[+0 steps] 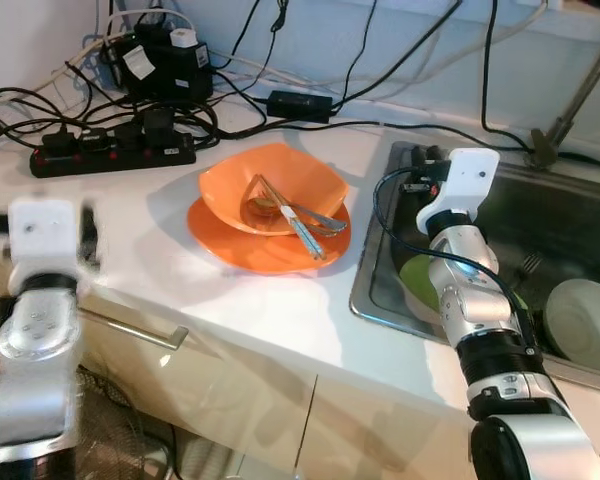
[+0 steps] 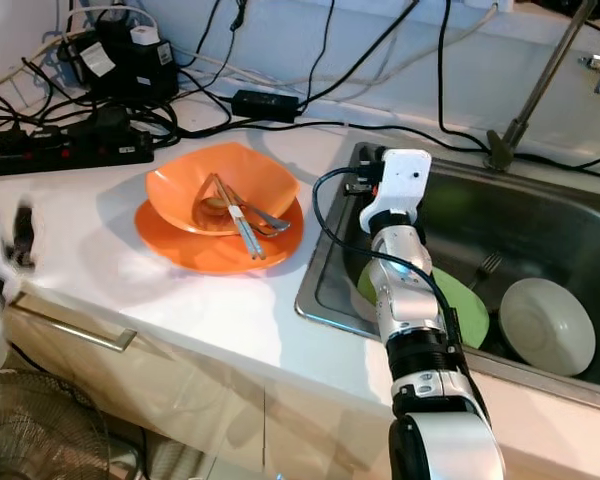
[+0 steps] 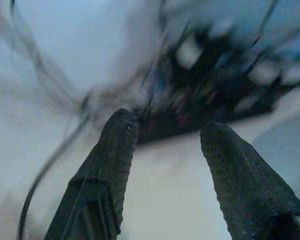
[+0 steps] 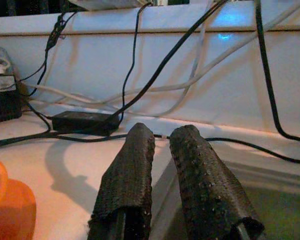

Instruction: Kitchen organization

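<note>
Holding cutlery: orange bowl (image 1: 280,185) on orange plate (image 1: 265,250) | right pincer (image 4: 162,150) nearly closed, empty

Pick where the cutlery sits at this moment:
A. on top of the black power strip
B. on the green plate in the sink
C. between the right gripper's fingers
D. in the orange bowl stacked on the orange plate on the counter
D: the cutlery lies in the orange bowl, which sits on the orange plate on the counter, left of the sink.
</note>
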`<state>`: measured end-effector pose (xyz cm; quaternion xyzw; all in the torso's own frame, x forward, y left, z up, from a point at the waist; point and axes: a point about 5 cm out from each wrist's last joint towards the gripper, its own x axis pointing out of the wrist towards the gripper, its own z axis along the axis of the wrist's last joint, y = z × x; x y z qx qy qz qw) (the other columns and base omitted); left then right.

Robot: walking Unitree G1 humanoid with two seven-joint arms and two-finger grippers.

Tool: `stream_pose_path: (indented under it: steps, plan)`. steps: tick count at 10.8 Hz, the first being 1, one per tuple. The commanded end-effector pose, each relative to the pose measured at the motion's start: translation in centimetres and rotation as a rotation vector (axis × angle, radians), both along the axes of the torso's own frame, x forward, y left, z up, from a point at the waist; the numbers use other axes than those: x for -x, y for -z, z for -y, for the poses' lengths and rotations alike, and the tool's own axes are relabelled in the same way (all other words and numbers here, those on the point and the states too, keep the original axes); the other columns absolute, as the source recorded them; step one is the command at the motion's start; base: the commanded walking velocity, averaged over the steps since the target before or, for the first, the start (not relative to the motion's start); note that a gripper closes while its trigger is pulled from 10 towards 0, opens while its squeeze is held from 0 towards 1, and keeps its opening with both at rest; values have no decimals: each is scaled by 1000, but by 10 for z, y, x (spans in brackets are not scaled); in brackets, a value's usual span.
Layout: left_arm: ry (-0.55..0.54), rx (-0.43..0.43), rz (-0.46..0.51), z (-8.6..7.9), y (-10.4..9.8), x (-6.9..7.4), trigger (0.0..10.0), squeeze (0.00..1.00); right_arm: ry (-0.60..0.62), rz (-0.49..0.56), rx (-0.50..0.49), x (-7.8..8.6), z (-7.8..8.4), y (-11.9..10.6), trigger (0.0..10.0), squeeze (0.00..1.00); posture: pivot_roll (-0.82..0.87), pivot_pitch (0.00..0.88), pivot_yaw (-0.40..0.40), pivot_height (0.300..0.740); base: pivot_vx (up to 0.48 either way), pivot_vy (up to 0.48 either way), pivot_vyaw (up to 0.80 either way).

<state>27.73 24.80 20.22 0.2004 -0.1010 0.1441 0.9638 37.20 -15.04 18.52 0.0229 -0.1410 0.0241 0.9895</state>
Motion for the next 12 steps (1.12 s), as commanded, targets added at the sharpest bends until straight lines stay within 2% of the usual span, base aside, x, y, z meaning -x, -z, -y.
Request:
stream_pose_path:
  steps: [1,2,3,4,5,8,10,12]
  plan:
    - [89,-83,49,19,-5,-5,10000,0,20,27,-8,2,8,-3,10000,0,282,12,-37,740,0,0,0]
    - [197,-193,87,41,-4,-7,10000,0,29,52,-18,5,11,-5,10000,0,269,6,-33,740,0,0,0]
    - [254,-235,116,54,-2,-9,10000,0,31,62,-16,7,14,-5,10000,0,265,2,-33,740,0,0,0]
    - [313,-241,140,69,1,-13,10000,0,33,69,-7,9,15,-3,10000,0,262,0,-37,740,0,0,0]
    - [357,-206,181,86,0,-21,10000,0,37,73,6,11,16,-1,10000,0,260,0,-41,740,0,0,0]
    - [459,-112,320,141,-25,-46,10000,0,37,101,0,10,12,-9,10000,0,241,0,-45,740,0,0,0]
    - [493,-99,336,153,-25,-47,10000,0,22,111,5,11,6,-10,10000,0,234,0,-42,740,0,0,0]
    - [476,-81,339,147,-24,-47,10000,0,22,103,9,12,6,-7,10000,0,239,9,-42,740,0,-167,0]
